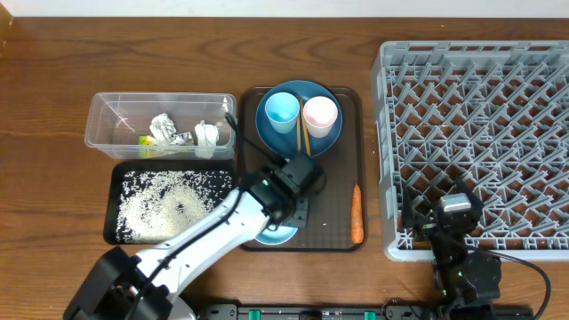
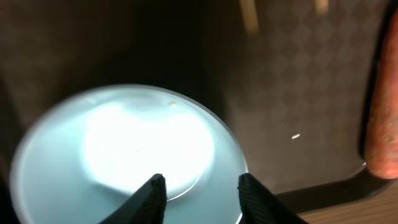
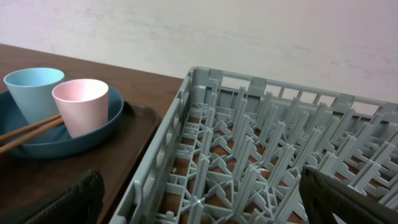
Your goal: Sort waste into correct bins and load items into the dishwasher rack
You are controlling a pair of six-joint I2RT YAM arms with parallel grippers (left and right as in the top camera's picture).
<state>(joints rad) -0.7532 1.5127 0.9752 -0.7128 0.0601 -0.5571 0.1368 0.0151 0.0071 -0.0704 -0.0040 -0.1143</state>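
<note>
The white bowl (image 1: 276, 236) sits at the front edge of the brown serving tray (image 1: 338, 233); in the left wrist view the bowl (image 2: 124, 149) is empty and fills the lower left of the frame. My left gripper (image 2: 200, 186) is open just above the bowl's right part, holding nothing. The orange carrot (image 1: 356, 214) lies on the tray's right side. The dark-blue plate (image 1: 267, 124) holds the light-blue cup (image 1: 282, 110), the pinkish cup (image 1: 320, 115) and the chopsticks (image 1: 302, 135). My right gripper (image 3: 205, 199) is open and empty over the front left corner of the grey rack (image 1: 480, 133).
The clear tub (image 1: 160, 124) at the back left holds crumpled napkins (image 1: 164, 129) and a yellow-green wrapper (image 1: 145, 140). The black tray (image 1: 116, 209) in front of it holds rice grains (image 1: 164, 204). A single grain (image 2: 296, 135) lies on the serving tray.
</note>
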